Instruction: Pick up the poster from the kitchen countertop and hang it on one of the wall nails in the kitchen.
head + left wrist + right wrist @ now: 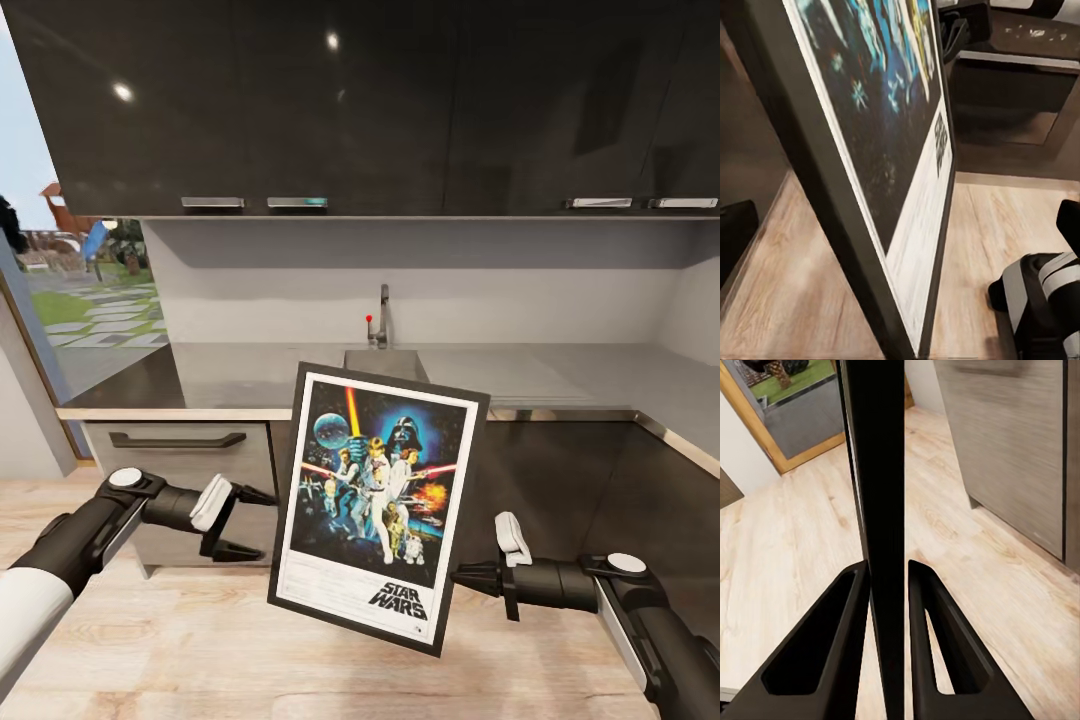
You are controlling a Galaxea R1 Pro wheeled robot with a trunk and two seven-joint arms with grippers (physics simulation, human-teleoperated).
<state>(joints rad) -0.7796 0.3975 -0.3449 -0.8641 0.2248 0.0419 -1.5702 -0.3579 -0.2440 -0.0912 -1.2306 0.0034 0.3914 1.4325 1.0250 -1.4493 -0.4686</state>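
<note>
The kitchen is evenly and softly lit, with daylight entering through the glass opening (70,300) on the left. Two small ceiling-light reflections glare on the glossy black upper cabinets (400,100), which cast a broad soft shadow on the wall beneath. Straight lines stay straight out to the head view's edges. In the left wrist view the poster (892,135) is blurred.

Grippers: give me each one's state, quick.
Left gripper: open, fingers spread beside the poster, holding nothing.
Right gripper: shut on the poster's edge.
</note>
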